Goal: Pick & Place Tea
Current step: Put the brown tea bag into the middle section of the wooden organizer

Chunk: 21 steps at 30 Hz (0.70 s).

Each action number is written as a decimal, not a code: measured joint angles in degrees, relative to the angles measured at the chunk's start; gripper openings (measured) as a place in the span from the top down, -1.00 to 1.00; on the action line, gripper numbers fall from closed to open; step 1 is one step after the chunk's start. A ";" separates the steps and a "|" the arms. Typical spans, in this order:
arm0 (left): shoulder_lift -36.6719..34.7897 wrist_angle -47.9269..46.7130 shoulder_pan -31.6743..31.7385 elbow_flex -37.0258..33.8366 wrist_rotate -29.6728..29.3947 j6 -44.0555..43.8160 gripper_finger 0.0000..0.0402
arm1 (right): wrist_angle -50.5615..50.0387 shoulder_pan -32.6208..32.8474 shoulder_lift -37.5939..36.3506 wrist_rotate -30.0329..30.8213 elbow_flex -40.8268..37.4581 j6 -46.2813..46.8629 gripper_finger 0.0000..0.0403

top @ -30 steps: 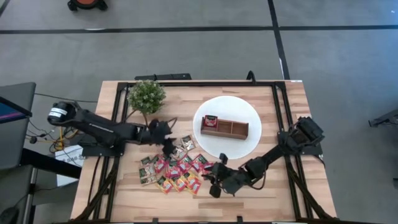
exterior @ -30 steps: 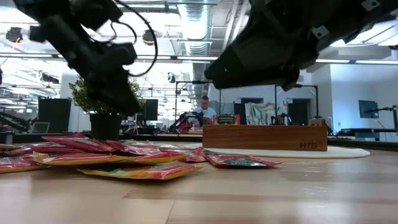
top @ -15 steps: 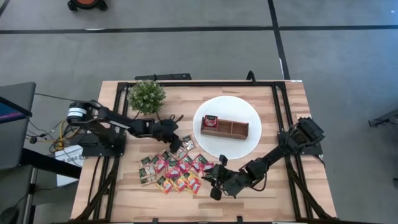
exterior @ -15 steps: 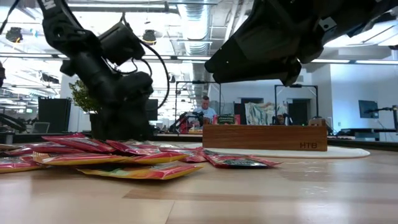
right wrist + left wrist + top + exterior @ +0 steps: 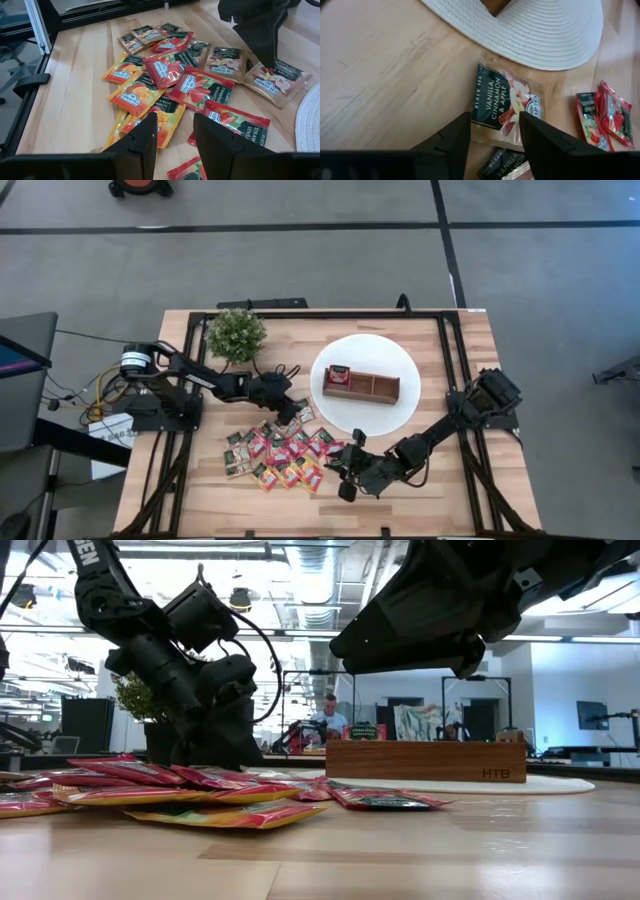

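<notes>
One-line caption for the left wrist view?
Left end effector straddles a vanilla-cinnamon-apple tea sachet beside the white plate.

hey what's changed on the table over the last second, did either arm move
The left gripper moved from above the sachet pile toward the white plate and came down over a vanilla cinnamon apple sachet, fingers astride it, not yet gripping. The right gripper, the wooden tray and the plant stayed put.

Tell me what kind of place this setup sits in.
Most likely a robotics lab or open workshop. The wooden table stands on a bare grey floor marked with dark lines. Beyond it the low view shows exposed ceiling ducts, monitors, and a person seated at a desk.
</notes>
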 joint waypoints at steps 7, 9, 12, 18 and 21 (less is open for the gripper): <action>0.17 1.34 -0.62 -0.13 0.55 5.40 0.80 | -0.04 0.03 0.00 0.09 -0.02 0.00 0.41; -0.04 1.66 -1.41 0.03 0.62 7.78 0.94 | -0.41 0.34 -0.25 0.57 -0.02 0.00 0.41; -0.52 1.87 -3.16 1.28 -0.06 11.35 0.98 | -0.97 1.08 -0.73 2.37 0.00 0.02 0.41; -2.17 1.12 -9.17 6.01 -7.04 19.33 1.00 | -7.34 1.95 -2.83 6.74 -0.09 4.79 0.41; -2.70 0.17 -13.53 8.18 -14.42 26.67 1.00 | -12.91 1.54 -4.08 8.19 -0.02 10.89 0.41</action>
